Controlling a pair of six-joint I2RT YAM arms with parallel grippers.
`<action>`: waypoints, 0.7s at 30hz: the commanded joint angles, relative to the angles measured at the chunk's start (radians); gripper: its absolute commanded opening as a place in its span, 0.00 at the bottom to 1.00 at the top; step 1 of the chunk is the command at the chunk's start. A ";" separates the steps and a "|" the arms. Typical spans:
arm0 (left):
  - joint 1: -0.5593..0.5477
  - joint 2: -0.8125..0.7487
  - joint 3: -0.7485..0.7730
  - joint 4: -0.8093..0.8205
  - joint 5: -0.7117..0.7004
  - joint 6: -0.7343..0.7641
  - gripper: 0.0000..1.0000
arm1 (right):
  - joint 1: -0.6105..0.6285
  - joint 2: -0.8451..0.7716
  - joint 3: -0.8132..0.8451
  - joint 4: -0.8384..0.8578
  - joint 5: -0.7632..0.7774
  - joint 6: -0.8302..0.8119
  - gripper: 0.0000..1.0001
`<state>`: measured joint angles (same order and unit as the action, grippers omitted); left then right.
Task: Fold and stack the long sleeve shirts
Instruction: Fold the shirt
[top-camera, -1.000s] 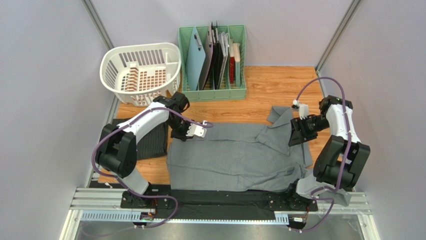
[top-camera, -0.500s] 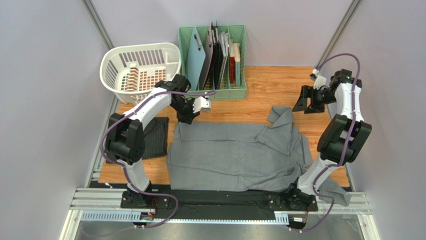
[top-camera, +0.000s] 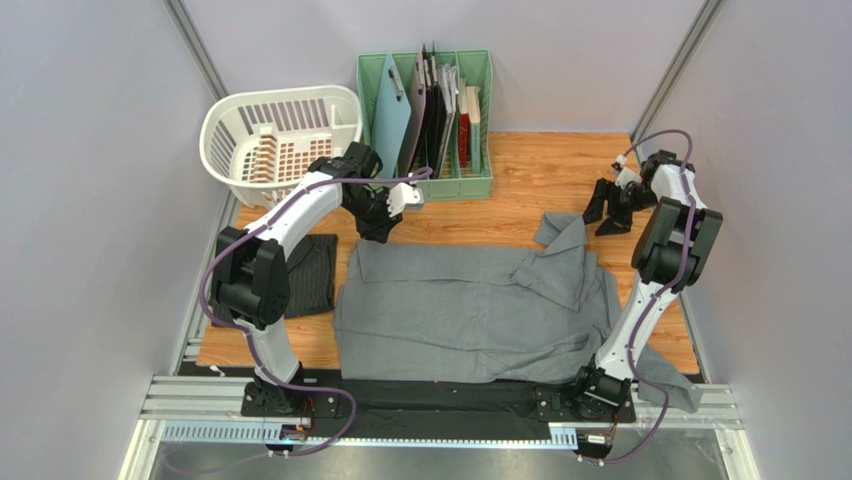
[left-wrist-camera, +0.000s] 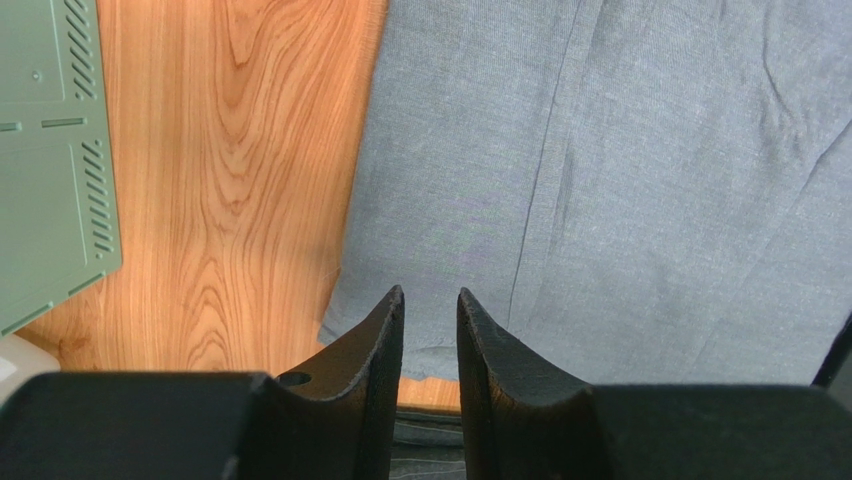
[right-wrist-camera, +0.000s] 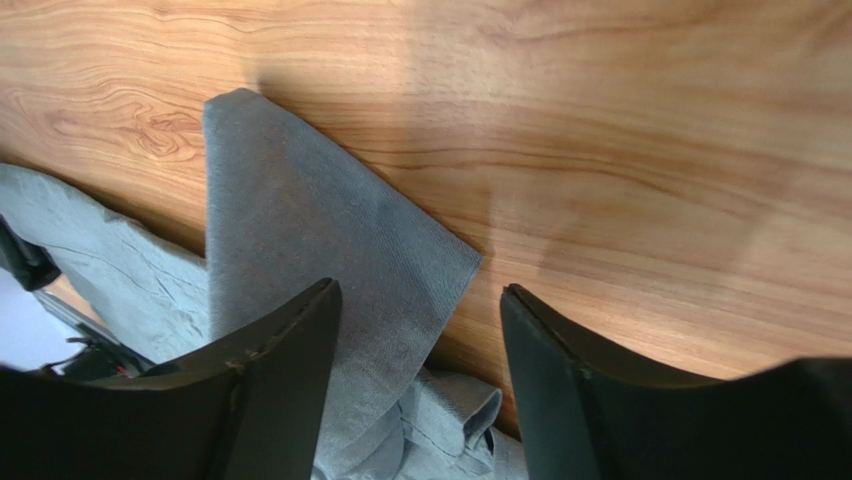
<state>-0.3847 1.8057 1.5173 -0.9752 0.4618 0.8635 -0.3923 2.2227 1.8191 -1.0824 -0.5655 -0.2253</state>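
The plain grey long sleeve shirt (top-camera: 470, 310) lies spread flat across the middle of the wooden table, one sleeve folded at the far right and the other (top-camera: 672, 385) hanging off the near right. The dark pinstriped shirt (top-camera: 310, 275) lies folded at the left. My left gripper (top-camera: 379, 226) hovers over the grey shirt's far left corner (left-wrist-camera: 600, 180); in the wrist view its jaws (left-wrist-camera: 430, 300) stand a narrow gap apart with nothing between them. My right gripper (top-camera: 608, 208) is open wide over bare wood beside the folded sleeve, a grey cloth corner (right-wrist-camera: 320, 230) below it.
A white laundry basket (top-camera: 280, 130) stands at the far left. A green file rack (top-camera: 425, 110) with folders stands beside it, and its side (left-wrist-camera: 50, 150) shows close to my left gripper. Metal frame posts and grey walls close in both sides.
Both grippers have let go of the grey shirt and moved away toward the back. The left one opened slightly; the right one came down lower.
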 joint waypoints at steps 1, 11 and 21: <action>0.000 -0.037 0.003 0.009 0.014 -0.034 0.33 | -0.008 -0.021 -0.070 0.071 -0.036 0.067 0.59; 0.000 -0.040 -0.006 -0.006 -0.012 -0.017 0.33 | 0.020 0.020 -0.167 0.107 -0.151 0.141 0.64; 0.001 -0.045 -0.009 -0.007 -0.046 -0.023 0.32 | 0.013 -0.098 -0.251 0.196 -0.270 0.153 0.00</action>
<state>-0.3847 1.8057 1.5120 -0.9760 0.4198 0.8471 -0.3782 2.2234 1.5978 -0.9463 -0.7437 -0.0673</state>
